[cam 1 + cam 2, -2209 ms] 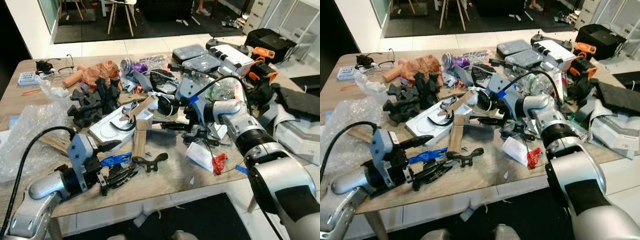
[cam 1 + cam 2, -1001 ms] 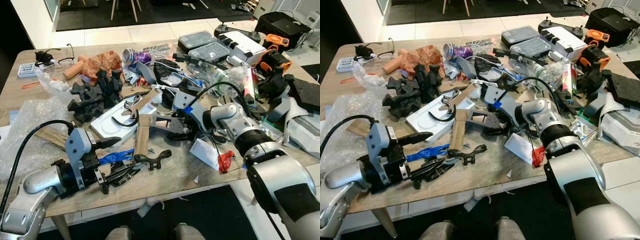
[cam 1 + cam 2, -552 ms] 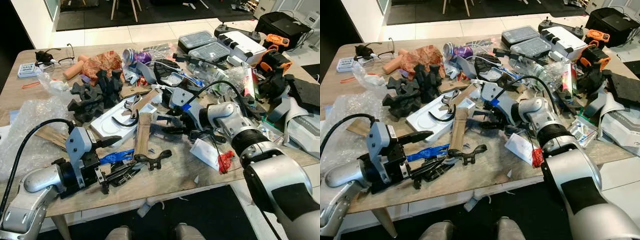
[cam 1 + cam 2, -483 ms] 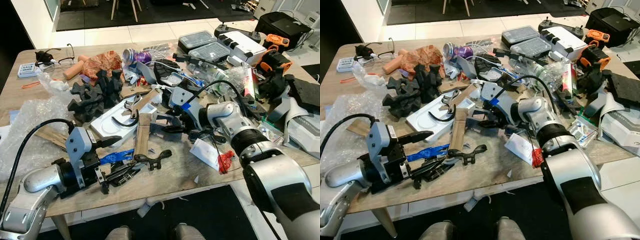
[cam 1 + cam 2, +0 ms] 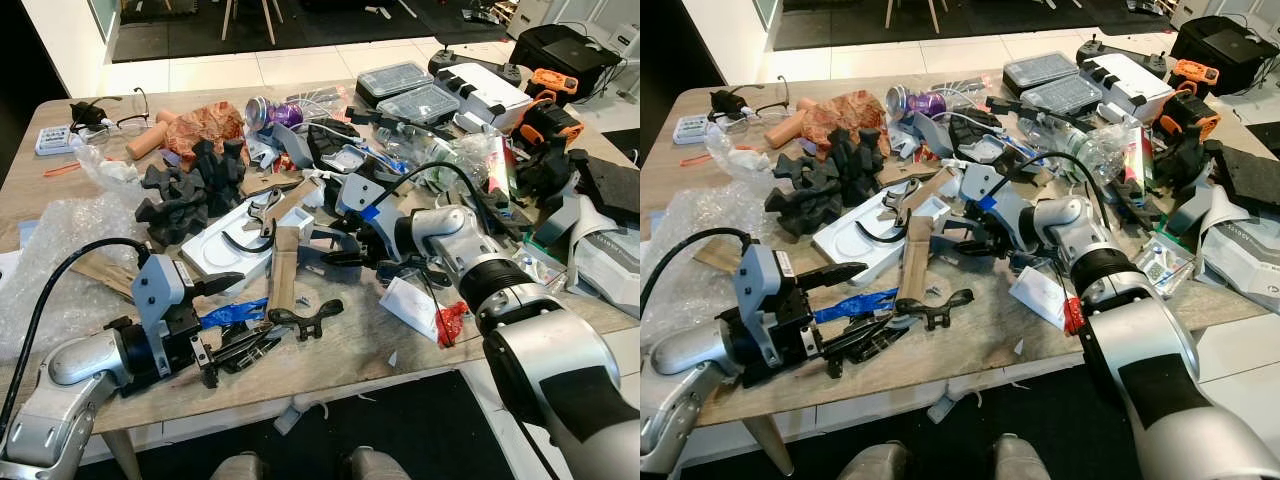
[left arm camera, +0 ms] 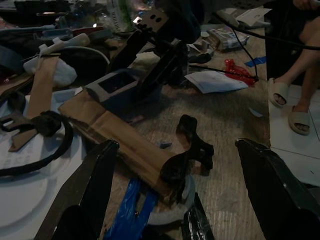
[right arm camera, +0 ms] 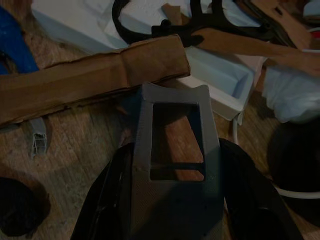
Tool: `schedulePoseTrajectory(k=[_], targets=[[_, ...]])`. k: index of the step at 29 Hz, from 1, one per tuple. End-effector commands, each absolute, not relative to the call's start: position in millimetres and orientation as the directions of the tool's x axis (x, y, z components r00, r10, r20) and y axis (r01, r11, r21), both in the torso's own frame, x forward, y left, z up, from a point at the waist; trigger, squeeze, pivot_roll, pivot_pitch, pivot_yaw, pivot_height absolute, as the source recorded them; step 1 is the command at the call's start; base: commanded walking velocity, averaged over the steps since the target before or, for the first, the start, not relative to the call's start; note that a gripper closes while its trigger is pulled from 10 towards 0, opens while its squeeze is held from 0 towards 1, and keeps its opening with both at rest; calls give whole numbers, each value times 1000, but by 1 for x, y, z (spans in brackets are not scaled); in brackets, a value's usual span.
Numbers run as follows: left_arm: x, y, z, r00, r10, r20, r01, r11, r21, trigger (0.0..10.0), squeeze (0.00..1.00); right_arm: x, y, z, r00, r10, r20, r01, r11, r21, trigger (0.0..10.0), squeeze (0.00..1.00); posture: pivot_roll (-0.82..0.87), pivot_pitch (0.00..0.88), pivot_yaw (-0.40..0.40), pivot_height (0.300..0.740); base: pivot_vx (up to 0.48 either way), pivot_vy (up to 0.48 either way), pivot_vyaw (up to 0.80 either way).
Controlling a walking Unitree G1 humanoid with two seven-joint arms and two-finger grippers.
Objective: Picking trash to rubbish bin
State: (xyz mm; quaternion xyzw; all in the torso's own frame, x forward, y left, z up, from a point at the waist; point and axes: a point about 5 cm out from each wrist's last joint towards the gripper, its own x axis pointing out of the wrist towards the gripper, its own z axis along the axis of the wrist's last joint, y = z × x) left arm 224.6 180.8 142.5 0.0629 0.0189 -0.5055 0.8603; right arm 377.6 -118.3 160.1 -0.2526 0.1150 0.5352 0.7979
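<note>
Grey plastic frame piece with a rectangular window (image 7: 176, 145) sits clamped between my right gripper's (image 5: 335, 248) jaws, held just above the cluttered wooden table (image 5: 420, 345), beside the long brown cardboard strip (image 5: 283, 268) and the white foam tray (image 5: 225, 255). My left gripper (image 5: 232, 318) rests low near the table's front edge, jaws apart around nothing, facing a black forked plastic part (image 6: 190, 150) and a blue strip (image 5: 232, 314).
</note>
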Motion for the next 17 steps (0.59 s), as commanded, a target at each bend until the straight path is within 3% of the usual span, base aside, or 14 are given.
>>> schedulePoseTrajectory(k=[1, 2, 3, 17], targets=[[226, 179, 141, 484, -869, -100, 874, 476, 96, 10000, 0, 380, -118, 166, 403, 810, -426, -911, 311, -271, 0, 0, 102, 65, -17, 740, 0, 0, 0], [227, 179, 142, 482, -871, -93, 875, 474, 95, 10000, 0, 381, -119, 172, 402, 821, -405, -911, 312, -270, 8157, 0, 95, 61, -13, 740, 0, 0, 0], [229, 179, 143, 480, -873, -85, 876, 473, 95, 10000, 0, 382, -121, 178, 399, 834, -380, -911, 312, -270, 10000, 0, 91, 57, -11, 740, 0, 0, 0], [240, 171, 146, 460, -887, -45, 885, 455, 97, 10000, 0, 383, -132, 216, 402, 900, -171, -892, 342, -294, 10000, 0, 43, 18, 4, 740, 0, 0, 0]])
